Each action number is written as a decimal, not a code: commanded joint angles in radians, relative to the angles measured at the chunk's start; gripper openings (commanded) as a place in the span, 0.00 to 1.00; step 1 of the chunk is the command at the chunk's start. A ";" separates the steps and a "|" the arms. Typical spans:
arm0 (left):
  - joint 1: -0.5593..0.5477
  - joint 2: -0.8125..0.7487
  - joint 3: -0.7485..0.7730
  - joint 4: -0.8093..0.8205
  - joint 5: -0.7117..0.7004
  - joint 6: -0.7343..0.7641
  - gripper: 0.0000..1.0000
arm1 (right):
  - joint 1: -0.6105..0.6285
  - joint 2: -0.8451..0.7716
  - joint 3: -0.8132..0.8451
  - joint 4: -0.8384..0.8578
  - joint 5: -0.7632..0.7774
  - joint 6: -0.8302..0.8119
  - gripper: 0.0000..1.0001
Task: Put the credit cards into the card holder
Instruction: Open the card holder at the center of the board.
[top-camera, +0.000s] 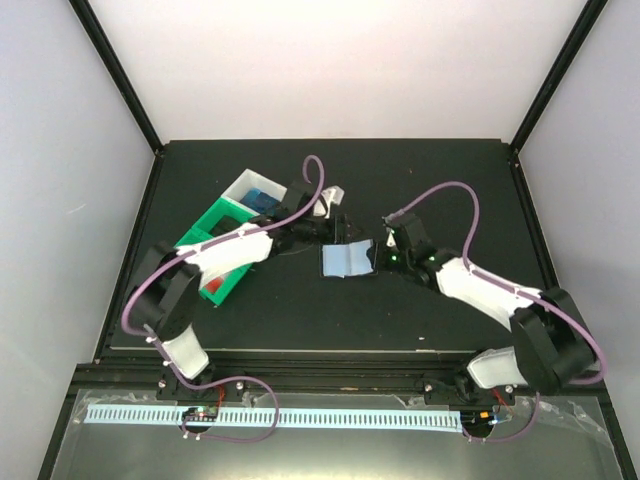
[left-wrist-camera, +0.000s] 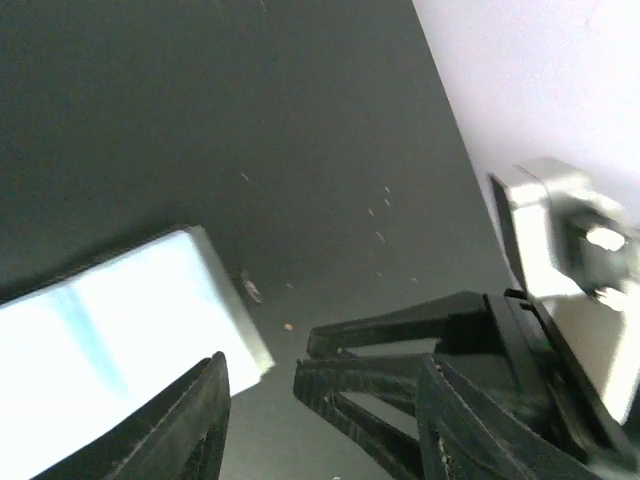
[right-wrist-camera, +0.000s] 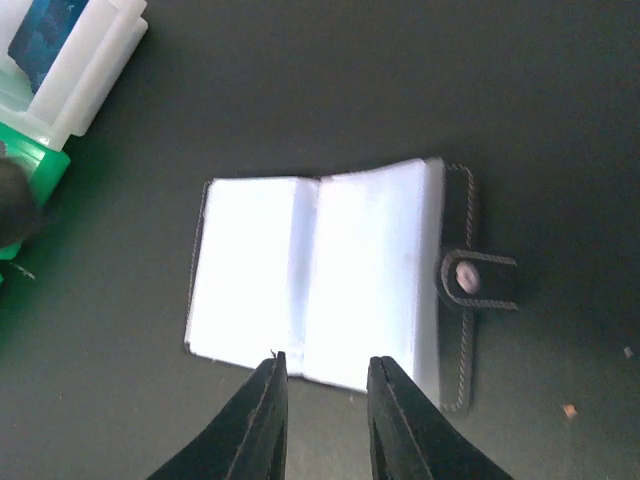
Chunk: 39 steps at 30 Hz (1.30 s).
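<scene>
Card holder (right-wrist-camera: 320, 270): lay open and flat near the middle of the black table (right-wrist-camera: 300, 90), pale blue inside face up, two panels with the fold running between them. Its black snap strap (right-wrist-camera: 478, 278) stuck out past the edge on the right of the right wrist view.

Right gripper (right-wrist-camera: 326, 362): was over the near edge of the card holder. Its fingers (right-wrist-camera: 262, 410) stood a narrow way apart. Only the holder's edge and bare table showed in the gap; nothing was clamped. Whether the tips touched the holder could not be told.

Left gripper (left-wrist-camera: 322, 365): was low over the table beside one corner of the card holder. Its fingers (left-wrist-camera: 190, 430) were spread wide, with no card between them. One finger overlapped the holder's corner in the left wrist view; contact could not be told. A black ribbed part (left-wrist-camera: 380, 365) showed in the gap; it belonged to the right gripper.

Surroundings: a white tray (right-wrist-camera: 95, 60) sat off to the left of the holder, well apart from it, with a blue card (right-wrist-camera: 45, 35) inside. A green tray (right-wrist-camera: 48, 165) sat just beside the white one. A red item (top-camera: 213, 289) showed in the green tray by the left arm, too small to identify.
</scene>
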<state>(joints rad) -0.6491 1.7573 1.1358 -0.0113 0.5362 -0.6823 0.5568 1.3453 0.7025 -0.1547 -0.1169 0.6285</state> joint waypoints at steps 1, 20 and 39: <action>0.011 -0.189 -0.053 -0.233 -0.308 0.127 0.55 | 0.044 0.099 0.128 -0.119 0.106 -0.055 0.28; 0.162 -0.679 -0.277 -0.538 -0.689 0.082 0.80 | 0.209 0.496 0.409 -0.293 0.364 -0.152 0.75; 0.394 -0.635 -0.223 -0.772 -0.791 0.347 0.69 | 0.208 0.314 0.421 -0.302 0.217 -0.215 0.76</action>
<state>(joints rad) -0.3252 1.0840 0.8558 -0.6949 -0.2321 -0.3561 0.7643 1.6928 1.1175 -0.4740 0.1722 0.4442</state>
